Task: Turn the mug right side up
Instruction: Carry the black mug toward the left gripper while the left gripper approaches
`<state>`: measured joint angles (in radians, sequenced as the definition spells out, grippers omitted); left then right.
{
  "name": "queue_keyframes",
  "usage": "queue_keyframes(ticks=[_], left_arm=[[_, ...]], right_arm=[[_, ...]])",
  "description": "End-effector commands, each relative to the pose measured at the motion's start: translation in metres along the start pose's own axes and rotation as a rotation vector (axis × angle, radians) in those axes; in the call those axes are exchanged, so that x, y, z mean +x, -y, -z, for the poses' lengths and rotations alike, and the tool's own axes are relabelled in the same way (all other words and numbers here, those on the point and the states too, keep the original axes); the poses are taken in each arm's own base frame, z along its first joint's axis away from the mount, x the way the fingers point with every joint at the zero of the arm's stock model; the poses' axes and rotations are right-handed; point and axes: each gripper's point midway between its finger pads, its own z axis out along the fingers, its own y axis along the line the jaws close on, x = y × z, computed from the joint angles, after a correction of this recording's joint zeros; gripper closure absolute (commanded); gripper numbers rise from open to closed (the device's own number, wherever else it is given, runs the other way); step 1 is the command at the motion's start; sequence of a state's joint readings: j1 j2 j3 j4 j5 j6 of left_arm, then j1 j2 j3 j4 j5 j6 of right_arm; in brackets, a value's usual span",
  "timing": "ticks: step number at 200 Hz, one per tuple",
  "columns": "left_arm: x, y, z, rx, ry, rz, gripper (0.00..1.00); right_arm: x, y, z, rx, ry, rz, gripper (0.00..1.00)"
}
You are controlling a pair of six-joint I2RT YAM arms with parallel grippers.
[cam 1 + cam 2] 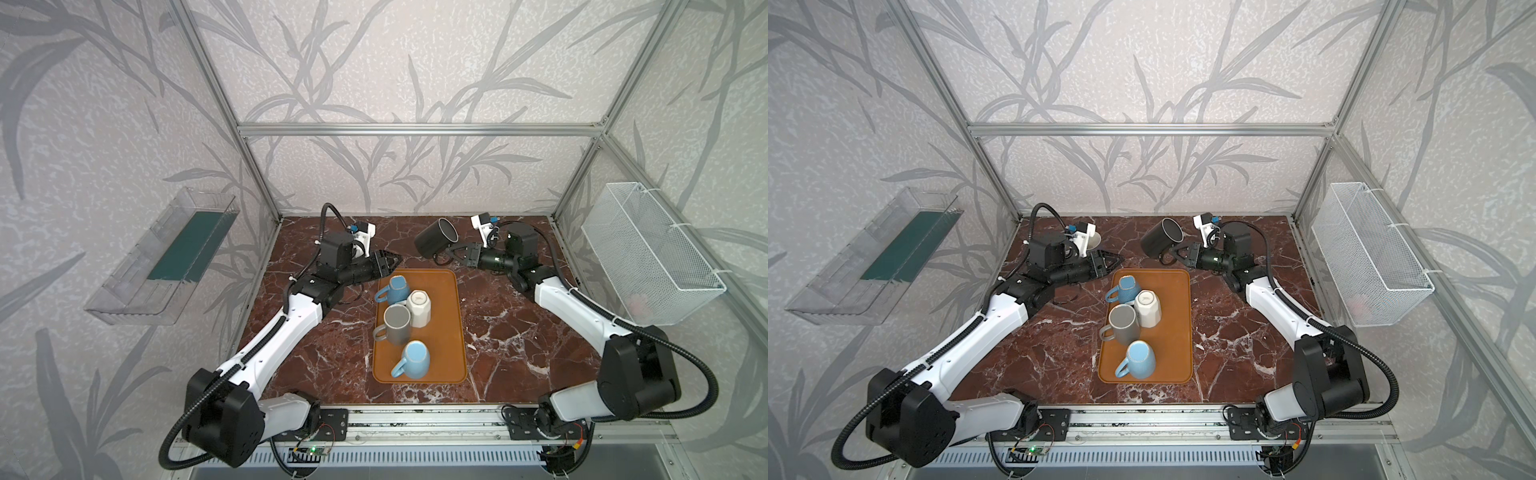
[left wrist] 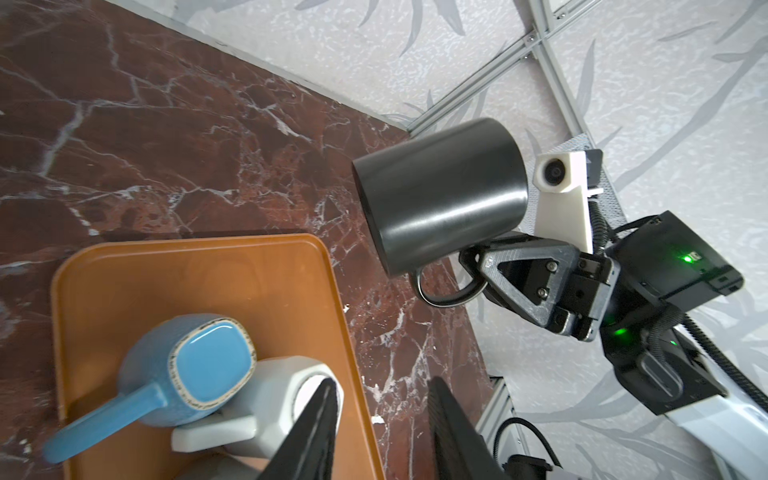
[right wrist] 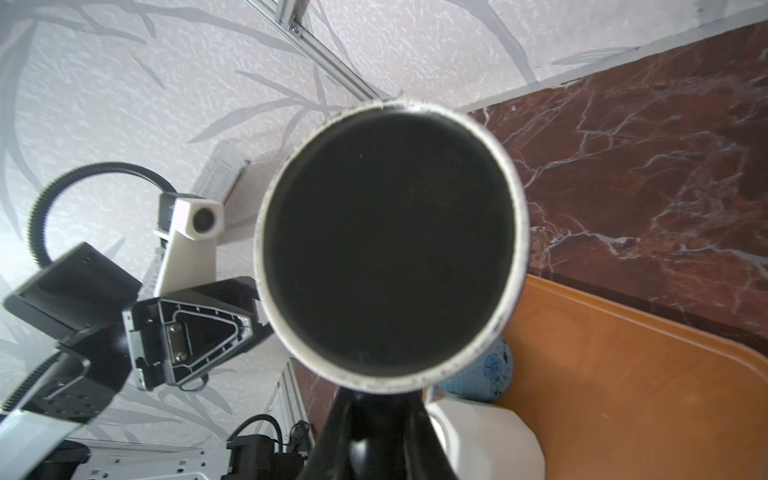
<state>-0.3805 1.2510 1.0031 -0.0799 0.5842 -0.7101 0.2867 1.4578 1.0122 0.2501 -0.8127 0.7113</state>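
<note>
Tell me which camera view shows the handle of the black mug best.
The left wrist view: the handle curves out from the black mug, pinched by the right gripper. Both top views show the handle small and dark. The right wrist view shows mainly the mug's bottom; the handle cannot be made out.

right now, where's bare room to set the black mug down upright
Bare marble table between the tray and the right arm is widest. The tray's right half is also free. Its left half is crowded with four mugs, and the left arm crowds the marble beside it.
</note>
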Motion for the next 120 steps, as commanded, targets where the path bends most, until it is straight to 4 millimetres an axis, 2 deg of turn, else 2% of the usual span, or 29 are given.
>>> queue_keyframes(ticks=[1,59,120], left_arm=[[-0.006,0.023,-0.003,0.109,0.025,0.013,0.60],[-0.007,0.042,-0.012,0.235,0.043,0.058,0.57],[-0.012,0.068,-0.017,0.369,0.053,0.069,0.54]], right_arm=[[-0.034,-0.061,0.015,-0.171,0.109,0.138,0.94],[-0.044,-0.085,0.020,-0.273,0.145,0.141,0.95],[-0.041,-0.101,0.017,-0.333,0.138,0.146,0.96]])
